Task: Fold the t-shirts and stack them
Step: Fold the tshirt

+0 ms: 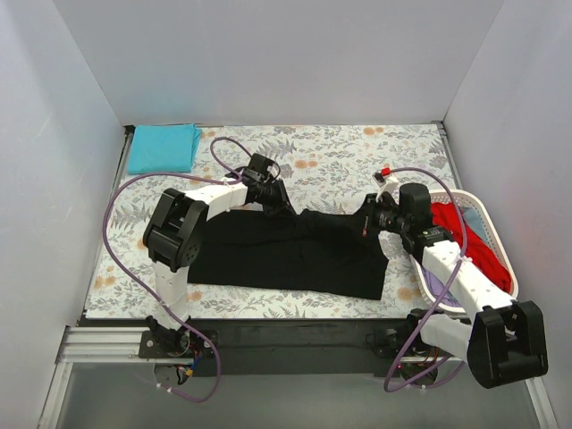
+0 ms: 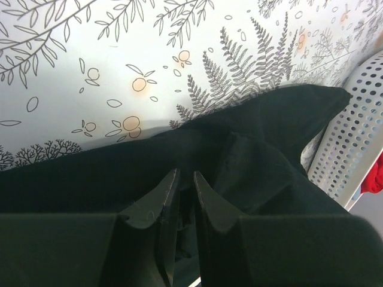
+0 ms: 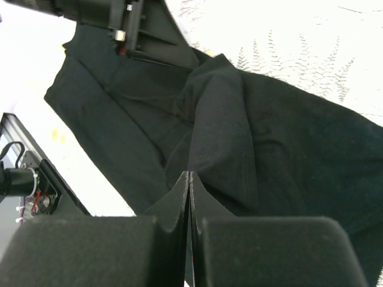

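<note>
The black shirt (image 1: 286, 255) lies spread across the table cover (image 1: 340, 156) in front of both arms, with its long axis running left to right.

Left gripper (image 1: 279, 198): positioned at the far edge of the black shirt, left of centre. In the left wrist view the jaws (image 2: 185, 176) stand almost together with a raised fold of black cloth (image 2: 269, 125) pinched between them. State: clenched on the black shirt.

Right gripper (image 1: 368, 223): positioned at the far right corner of the black shirt. In the right wrist view the fingers (image 3: 189, 176) press flat against each other, and a ridge of the cloth (image 3: 287, 137) rises to their tips. State: clenched on the black shirt.

The teal shirt (image 1: 163, 147) lies folded at the far left corner of the table, well apart from the black shirt.

The basket (image 1: 456, 195) stands at the right edge, just beside the right arm. The red shirt (image 1: 460, 232) lies inside it.
</note>
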Robot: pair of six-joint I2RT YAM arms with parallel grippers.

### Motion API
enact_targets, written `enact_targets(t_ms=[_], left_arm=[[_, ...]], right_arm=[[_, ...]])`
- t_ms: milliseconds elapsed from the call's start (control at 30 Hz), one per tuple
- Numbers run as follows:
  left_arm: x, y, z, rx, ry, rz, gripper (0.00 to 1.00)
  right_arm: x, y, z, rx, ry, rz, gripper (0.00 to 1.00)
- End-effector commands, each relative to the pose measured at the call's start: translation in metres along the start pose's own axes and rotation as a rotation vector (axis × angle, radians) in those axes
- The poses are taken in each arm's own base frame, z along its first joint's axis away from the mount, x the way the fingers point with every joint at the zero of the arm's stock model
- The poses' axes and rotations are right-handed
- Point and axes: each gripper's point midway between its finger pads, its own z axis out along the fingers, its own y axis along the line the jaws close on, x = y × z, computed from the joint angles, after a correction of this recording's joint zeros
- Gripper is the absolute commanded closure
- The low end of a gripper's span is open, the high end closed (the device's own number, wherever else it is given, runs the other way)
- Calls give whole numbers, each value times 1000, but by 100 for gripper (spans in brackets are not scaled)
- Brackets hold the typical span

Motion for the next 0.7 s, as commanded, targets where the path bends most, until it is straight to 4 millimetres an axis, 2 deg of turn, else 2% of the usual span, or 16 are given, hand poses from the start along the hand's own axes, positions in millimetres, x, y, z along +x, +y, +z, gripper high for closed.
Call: enact_targets(t_ms=[0, 267, 667], left_arm=[[4, -11, -4, 35, 19, 34, 86], [14, -21, -5, 80, 52, 87, 86], [45, -21, -14, 129, 133, 141, 87]], right_arm=[[7, 10, -3, -57, -6, -35, 98], [33, 4, -9, -39, 20, -3, 98], [50, -3, -12, -8, 46, 20, 97]])
